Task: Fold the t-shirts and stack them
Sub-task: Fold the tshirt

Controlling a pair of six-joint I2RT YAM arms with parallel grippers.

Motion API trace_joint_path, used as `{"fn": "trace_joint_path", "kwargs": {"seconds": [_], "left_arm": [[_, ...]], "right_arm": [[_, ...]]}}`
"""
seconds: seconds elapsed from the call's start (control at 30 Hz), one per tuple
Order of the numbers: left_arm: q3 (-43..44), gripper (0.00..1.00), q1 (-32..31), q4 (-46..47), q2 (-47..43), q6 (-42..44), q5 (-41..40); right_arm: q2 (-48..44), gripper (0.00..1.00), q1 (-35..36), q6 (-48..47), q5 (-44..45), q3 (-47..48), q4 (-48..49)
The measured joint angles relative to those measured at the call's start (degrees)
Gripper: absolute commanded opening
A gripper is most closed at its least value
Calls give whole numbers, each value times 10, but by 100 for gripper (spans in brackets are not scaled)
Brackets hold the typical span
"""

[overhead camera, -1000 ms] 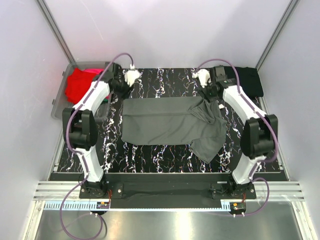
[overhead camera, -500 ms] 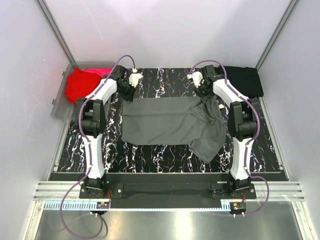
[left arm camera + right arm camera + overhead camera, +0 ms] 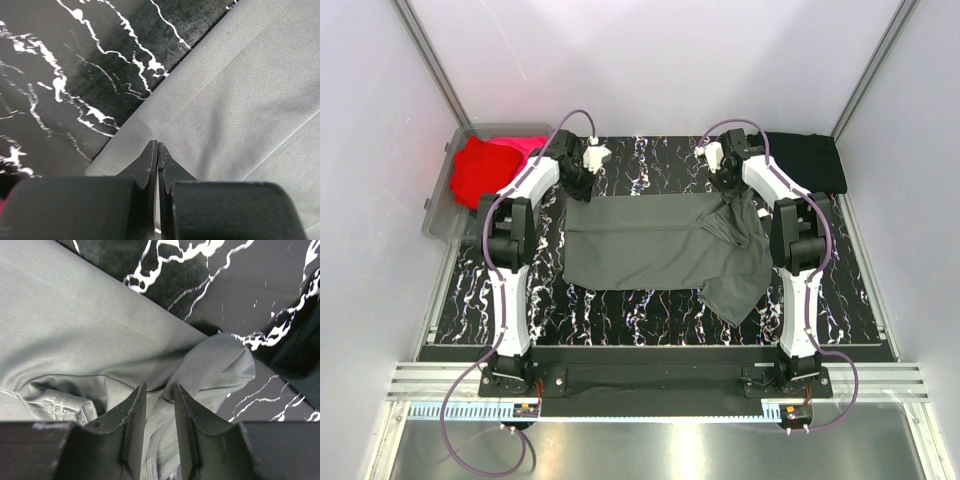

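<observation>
The grey shirt (image 3: 660, 245) lies spread across the middle of the table (image 3: 650, 310). Its left part is flat. Its right end is bunched at the far corner, with a loose flap trailing toward the near side.

It is thin, limp cloth, light to lift, and it will sag and slide over itself, holding no shape. The places to take it are the far corners, at the hem, where a small pinch carries the whole edge.

My left pincer (image 3: 157, 145) is clenched tip to tip on the far left corner. The cloth puckers away from the tips, so I judge a thin nip of hem is caught. My right pincer (image 3: 160, 390) is closed down to a narrow slit over the rumpled far right corner, with a ridge of cloth running in between the fingers.

A second ago both pincers were higher up, near the shirt's far corners. Both have since come down onto those corners. The shirt itself lies as it did.

A black shirt (image 3: 810, 160) rests at the far right of the table, and a red shirt (image 3: 475, 170) sits in the bin (image 3: 438, 215) off the left side.
</observation>
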Motion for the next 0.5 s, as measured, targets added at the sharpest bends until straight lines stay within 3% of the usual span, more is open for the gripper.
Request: {"fn": "trace_joint_path", "kwargs": {"seconds": [0.1,0.27,0.4,0.5], "left_arm": [[0,0,-2,0,6,0,0],[0,0,-2,0,6,0,0],[0,0,-2,0,7,0,-1],[-2,0,-2,0,7,0,-1]], "right_arm": [[3,22,0,3,11,0,-7],[7,17,0,9,30,0,-9],[8,3,-1,10,45,0,-9],[9,0,-2,12,59,0,-9]]}}
